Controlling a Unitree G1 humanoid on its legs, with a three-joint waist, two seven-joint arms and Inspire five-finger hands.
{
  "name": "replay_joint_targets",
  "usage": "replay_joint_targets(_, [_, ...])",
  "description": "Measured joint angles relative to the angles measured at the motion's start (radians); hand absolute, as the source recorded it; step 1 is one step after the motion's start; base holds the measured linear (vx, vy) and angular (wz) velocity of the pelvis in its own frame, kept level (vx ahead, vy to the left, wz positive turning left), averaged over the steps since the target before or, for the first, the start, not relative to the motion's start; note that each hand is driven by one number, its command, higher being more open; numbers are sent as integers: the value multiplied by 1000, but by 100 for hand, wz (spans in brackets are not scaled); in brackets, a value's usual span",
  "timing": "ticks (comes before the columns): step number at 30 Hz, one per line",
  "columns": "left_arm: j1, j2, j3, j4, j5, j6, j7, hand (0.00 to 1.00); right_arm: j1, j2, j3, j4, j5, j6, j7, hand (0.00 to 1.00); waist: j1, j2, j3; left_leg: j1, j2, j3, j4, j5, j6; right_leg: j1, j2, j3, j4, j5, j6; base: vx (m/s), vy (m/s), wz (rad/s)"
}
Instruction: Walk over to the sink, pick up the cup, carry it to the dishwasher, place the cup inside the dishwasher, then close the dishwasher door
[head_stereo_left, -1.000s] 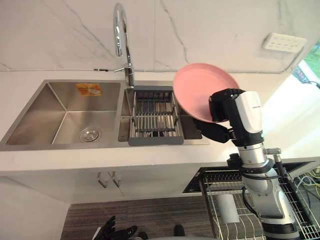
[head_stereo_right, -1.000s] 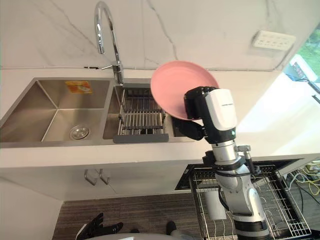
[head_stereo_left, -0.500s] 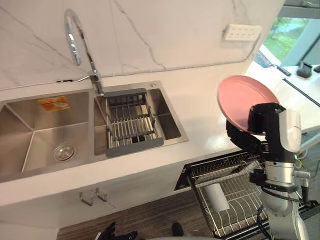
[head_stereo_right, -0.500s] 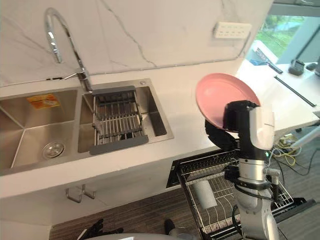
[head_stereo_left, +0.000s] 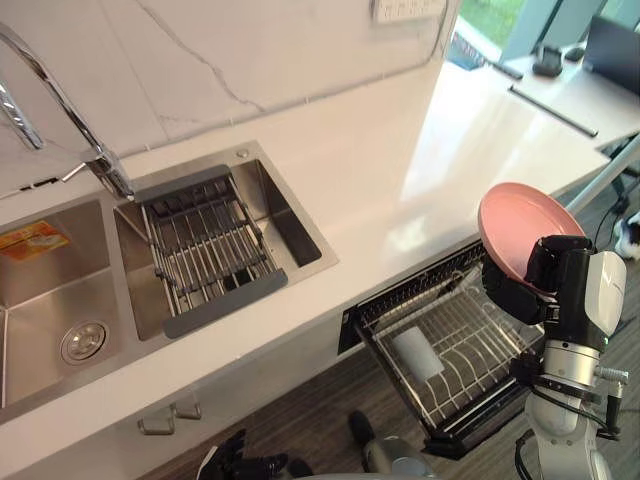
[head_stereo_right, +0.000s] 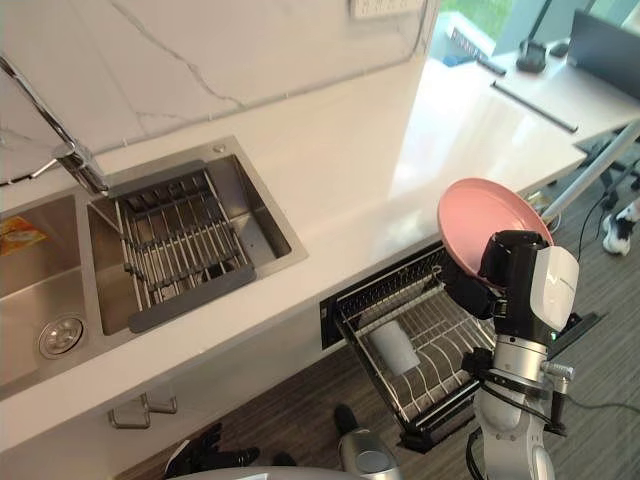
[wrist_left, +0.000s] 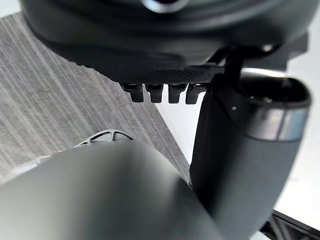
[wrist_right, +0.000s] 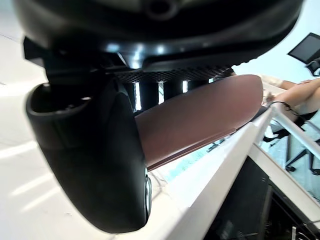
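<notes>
We find the right hand's fingers (wrist_right: 150, 95) curled behind the pink plate (wrist_right: 200, 120) and its thumb (wrist_right: 95, 165) pressed on the near face, so the plate's rim is pinched between them. The right wrist view gives this grip plainly. The head views add the setting: the right hand (head_stereo_left: 515, 290) sits on top of an upright forearm, and the plate stands tilted above it, its hollow face turned up.

We note that the hand carries a plate, not a cup. The white cup (head_stereo_left: 416, 353) lies on its side in the dishwasher rack (head_stereo_left: 470, 330), which is pulled out from under the counter. The plate shows above the rack's outer right end, apart from the wires.

The left hand (head_stereo_left: 235, 462) hangs low over the floor. Its wrist view shows its fingers (wrist_left: 160, 92) relaxed beside the thumb (wrist_left: 245, 150), with nothing held.

Further left, the sink (head_stereo_left: 40, 320) is set into the counter, with a drain rack (head_stereo_left: 205, 245) across its right basin and the tap (head_stereo_left: 60, 110) behind.
</notes>
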Motion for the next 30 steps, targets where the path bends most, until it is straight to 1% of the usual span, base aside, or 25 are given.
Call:
replay_joint_targets(1, [-6,-1,-1,-5,-7,-2,0,100,-13,0,0,18,15,2,-10,0,1,9,16,-18,7,6,24,-10,1,-16,1,-4,9,0,0,-36,10,-15])
replay_joint_targets(4, [-22,-4,-9,-10,-34,-6,3,100,-36,-1,0,55,38,11,-19,0,1,20,54,-48,21,16,68,-27,3,-47,6,-4,35,-2,2,3,21,-12])
replay_joint_targets(8, [-41,5,-22,-26,-42,-19,5,100,-58,-1,8,86,64,13,-37,0,4,23,99,-79,33,21,102,-40,4,-92,8,-24,80,-20,0,4,14,-7])
replay_joint_targets(11, [-62,9,-23,-42,-59,-19,6,100,-77,3,17,101,71,22,-57,0,16,26,127,-122,52,24,156,-62,4,-142,5,-64,137,-39,-4,4,4,-5])
replay_joint_targets(15, [-81,12,-24,-75,-77,-25,7,100,-112,4,51,101,100,37,-83,0,29,28,174,-169,74,25,230,-97,3,-217,-1,-106,247,-89,-7,-1,-9,-2])
replay_joint_targets(17, [-95,12,-30,-84,-80,-22,8,100,-122,5,55,107,100,44,-84,0,44,31,181,-191,81,25,259,-112,1,-250,-7,-124,291,-106,-6,5,-14,-2])
replay_joint_targets(19, [-117,14,-39,-90,-86,-23,12,100,-152,4,55,140,103,51,-97,0,46,32,202,-208,87,25,289,-123,2,-272,-13,-138,337,-125,2,26,-39,16])
replay_joint_targets(22, [-140,8,-45,-107,-105,-26,19,100,-198,2,67,174,128,64,-107,0,56,32,218,-241,95,25,314,-133,3,-308,-13,-142,364,-131,2,14,-23,4])
replay_joint_targets(24, [-158,2,-68,-113,-115,-28,24,100,-219,1,72,201,143,74,-108,0,65,33,221,-258,97,25,324,-134,5,-327,-13,-142,373,-131,2,1,-15,0])
replay_joint_targets(26, [-177,-25,-78,-120,-110,-32,33,100,-253,1,73,258,156,91,-108,0,76,33,230,-264,101,24,338,-137,6,-331,-14,-148,382,-132,2,6,-16,0])
replay_joint_targets(30, [-183,-24,-88,-125,-118,-36,32,100,-291,-18,74,334,212,102,-115,0,89,33,232,-275,101,23,347,-139,8,-344,-22,-162,399,-136,0,6,-13,3])
